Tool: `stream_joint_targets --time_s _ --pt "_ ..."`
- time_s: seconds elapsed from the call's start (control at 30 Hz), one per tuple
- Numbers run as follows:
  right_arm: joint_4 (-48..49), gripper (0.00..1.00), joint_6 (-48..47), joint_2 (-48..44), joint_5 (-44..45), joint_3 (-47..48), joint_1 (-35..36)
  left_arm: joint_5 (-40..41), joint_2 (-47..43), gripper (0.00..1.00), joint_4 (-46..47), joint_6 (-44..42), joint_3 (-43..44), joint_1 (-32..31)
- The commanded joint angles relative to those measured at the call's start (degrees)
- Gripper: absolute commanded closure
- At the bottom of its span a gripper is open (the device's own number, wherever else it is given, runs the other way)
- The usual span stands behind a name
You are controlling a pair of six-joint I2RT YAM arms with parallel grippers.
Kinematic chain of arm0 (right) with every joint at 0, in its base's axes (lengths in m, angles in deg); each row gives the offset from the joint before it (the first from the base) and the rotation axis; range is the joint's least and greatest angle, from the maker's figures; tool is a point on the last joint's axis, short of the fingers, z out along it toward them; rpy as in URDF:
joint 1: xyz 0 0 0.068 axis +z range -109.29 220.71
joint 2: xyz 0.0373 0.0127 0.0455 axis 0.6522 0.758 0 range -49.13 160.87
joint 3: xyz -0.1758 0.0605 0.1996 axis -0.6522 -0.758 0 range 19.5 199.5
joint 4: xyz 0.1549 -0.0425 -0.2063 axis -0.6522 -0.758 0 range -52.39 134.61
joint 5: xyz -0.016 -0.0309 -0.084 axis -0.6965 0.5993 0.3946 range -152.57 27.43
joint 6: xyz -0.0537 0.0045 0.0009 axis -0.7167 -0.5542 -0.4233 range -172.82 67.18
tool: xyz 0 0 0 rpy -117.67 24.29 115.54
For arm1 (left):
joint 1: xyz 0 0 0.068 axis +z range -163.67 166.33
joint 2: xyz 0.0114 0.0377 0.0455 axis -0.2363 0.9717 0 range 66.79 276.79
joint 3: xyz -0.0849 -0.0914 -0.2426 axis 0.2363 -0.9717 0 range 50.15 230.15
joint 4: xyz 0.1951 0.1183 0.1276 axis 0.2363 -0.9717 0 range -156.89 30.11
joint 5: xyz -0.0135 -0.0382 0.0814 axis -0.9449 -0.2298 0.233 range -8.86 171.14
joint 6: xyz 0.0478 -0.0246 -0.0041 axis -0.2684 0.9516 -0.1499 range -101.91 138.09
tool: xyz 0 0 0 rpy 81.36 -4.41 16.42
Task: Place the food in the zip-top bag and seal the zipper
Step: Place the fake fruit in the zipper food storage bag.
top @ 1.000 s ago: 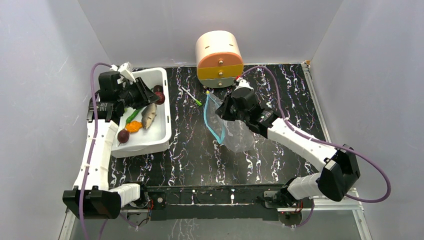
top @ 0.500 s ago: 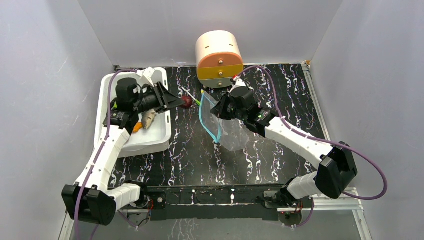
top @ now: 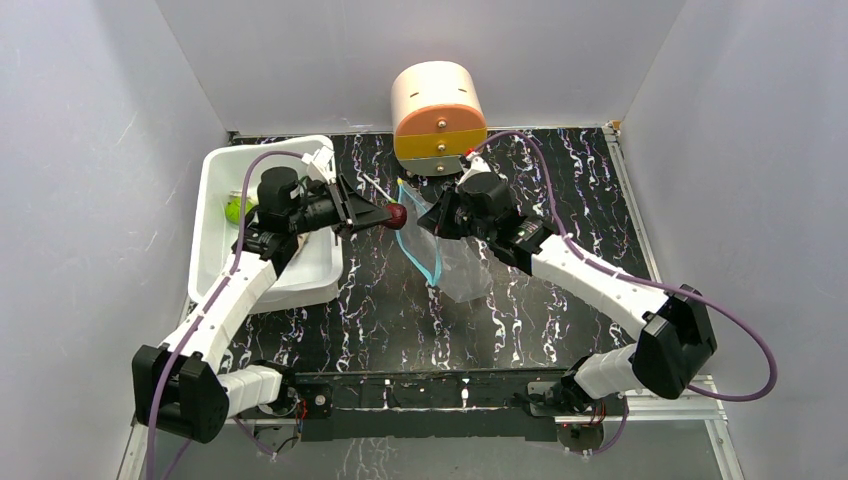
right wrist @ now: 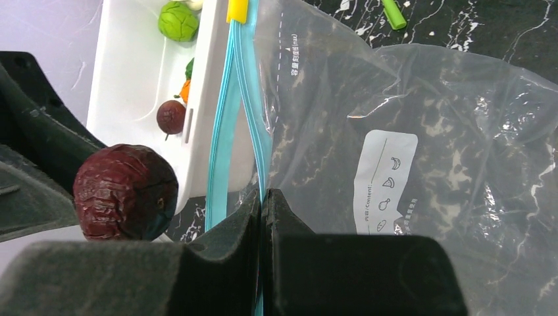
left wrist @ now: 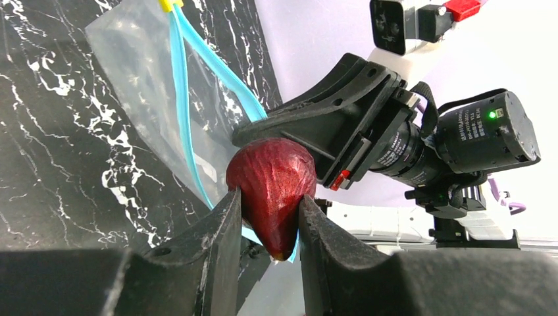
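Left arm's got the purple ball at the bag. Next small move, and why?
Probably ease the left gripper forward so the dark ball passes between the two zipper strips, no release yet. The ball sits just outside the mouth, and the right gripper pinches the edge of the zip-top bag, with the strips parted. Opening now would likely drop it beside the bag.

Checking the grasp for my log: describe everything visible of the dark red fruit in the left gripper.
The dark red fruit is teardrop-shaped, glossy and wrinkled, tapering to a point. The left gripper is shut on its sides, holding it just outside the zip-top bag's teal-edged mouth, which the right gripper pinches. Nothing else appears to touch it.
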Motion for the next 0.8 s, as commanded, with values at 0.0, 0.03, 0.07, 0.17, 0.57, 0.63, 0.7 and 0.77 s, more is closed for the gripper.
stream_joint_targets --time_s 0.0,0.03,0.07,0.17,0.57,0.63,0.7,0.77 --pt "3.6 1.00 0.2 -3.0 -1.8 1.3 -0.1 -0.8 -0.8 1.00 3.4 1.7 0.7 -1.1" --pt "3.7 1.00 0.8 -3.2 -1.7 1.1 -0.1 0.3 -1.0 1.00 3.9 2.2 0.3 -1.4" --pt "3.9 1.00 1.8 -3.4 -1.8 1.0 -0.1 0.8 -0.8 1.00 5.5 3.1 0.0 -1.5" --pt "5.2 1.00 3.6 -3.7 -3.3 1.3 -0.1 -0.9 1.2 1.00 7.6 4.9 0.3 -1.9" --pt "2.3 1.00 2.6 -7.2 0.3 4.2 -0.1 2.8 9.0 1.00 -6.2 -5.1 7.5 -4.2" --pt "3.3 1.00 3.4 -7.1 -0.8 3.8 -0.1 3.5 9.6 1.00 -8.4 -6.2 8.3 -4.8" --pt "4.1 1.00 3.9 -7.2 -0.8 2.9 -0.1 1.9 10.4 0.97 -10.5 -6.4 9.5 -4.8" --pt "2.0 1.00 2.8 -7.4 3.0 3.5 -0.1 -0.1 10.1 0.56 -13.8 -6.8 12.7 -4.8"
